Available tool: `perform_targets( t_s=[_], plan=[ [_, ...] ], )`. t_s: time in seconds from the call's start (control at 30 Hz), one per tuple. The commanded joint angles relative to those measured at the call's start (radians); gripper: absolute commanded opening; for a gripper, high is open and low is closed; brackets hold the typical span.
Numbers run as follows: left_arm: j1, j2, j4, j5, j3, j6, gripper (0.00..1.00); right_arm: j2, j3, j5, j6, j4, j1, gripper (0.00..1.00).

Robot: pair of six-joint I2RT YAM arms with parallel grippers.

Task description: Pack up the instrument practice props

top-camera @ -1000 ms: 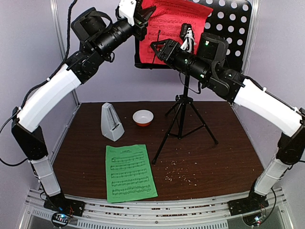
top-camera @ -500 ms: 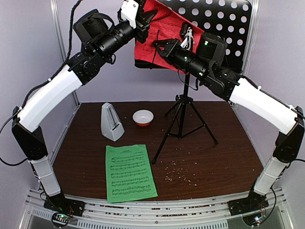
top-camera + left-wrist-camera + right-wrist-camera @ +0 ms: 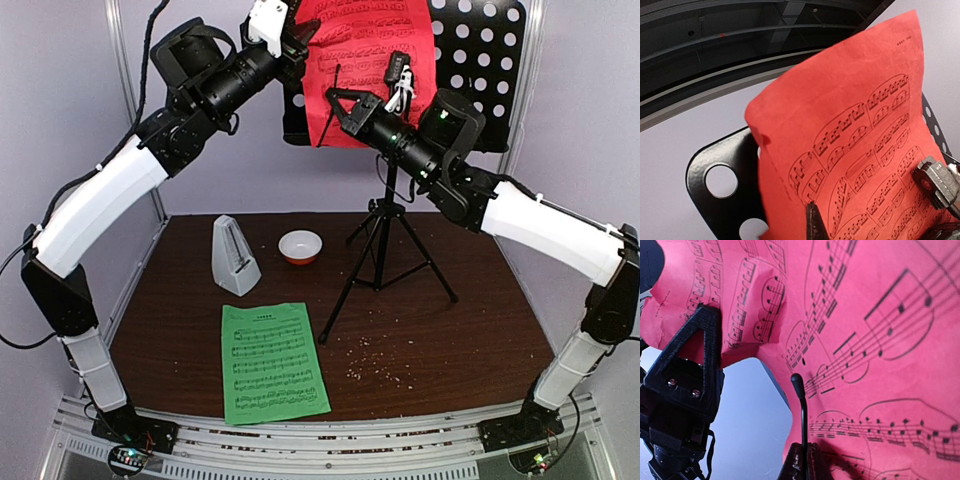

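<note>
The red sheet-music page (image 3: 375,50) stands against the perforated desk (image 3: 475,70) of the black tripod music stand (image 3: 385,250). My left gripper (image 3: 298,42) is shut on the page's upper left edge; in the left wrist view one dark fingertip (image 3: 815,222) lies on the red page (image 3: 850,115). My right gripper (image 3: 335,100) is shut on the stand's thin black page-holder wire (image 3: 802,410), in front of the red page (image 3: 880,315). The green page (image 3: 272,362) lies flat at the front. The white metronome (image 3: 235,258) stands at the back left.
A small white-and-orange bowl (image 3: 300,246) sits beside the metronome. Crumbs (image 3: 375,365) lie scattered right of the green page. The tripod legs spread over the table's middle. Metal frame posts (image 3: 125,80) rise at the back corners.
The red page has risen and straightened against the desk, held by my left gripper. My right gripper has stayed in about the same place, with the wire still in front of the page.
</note>
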Motion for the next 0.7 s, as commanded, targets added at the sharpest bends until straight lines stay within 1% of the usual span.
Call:
perform_targets(
  t_s=[0.0, 0.13, 0.2, 0.3, 0.47, 0.57, 0.67],
  plan=[
    [0.003, -0.036, -0.012, -0.076, 0.017, 0.007, 0.0, -0.018, -0.048, -0.006, -0.081, 0.049, -0.006, 0.0],
    [0.005, -0.059, -0.036, -0.126, 0.007, -0.001, 0.0, -0.016, -0.051, -0.004, -0.074, 0.06, -0.006, 0.0],
    [0.02, -0.088, -0.058, -0.131, -0.016, -0.038, 0.0, -0.015, -0.051, 0.002, -0.071, 0.058, -0.005, 0.0],
    [0.065, -0.156, -0.084, -0.116, -0.083, -0.143, 0.0, -0.012, -0.053, 0.007, -0.07, 0.055, -0.007, 0.0],
    [0.137, -0.302, -0.103, -0.087, -0.227, -0.263, 0.0, -0.008, -0.056, 0.013, -0.06, 0.056, -0.007, 0.0],
    [0.179, -0.356, -0.15, -0.077, -0.26, -0.298, 0.0, -0.004, -0.055, 0.01, -0.053, 0.06, -0.006, 0.0],
    [0.241, -0.4, -0.198, -0.093, -0.301, -0.277, 0.0, 0.0, -0.054, 0.013, -0.044, 0.057, -0.007, 0.0]
  ],
)
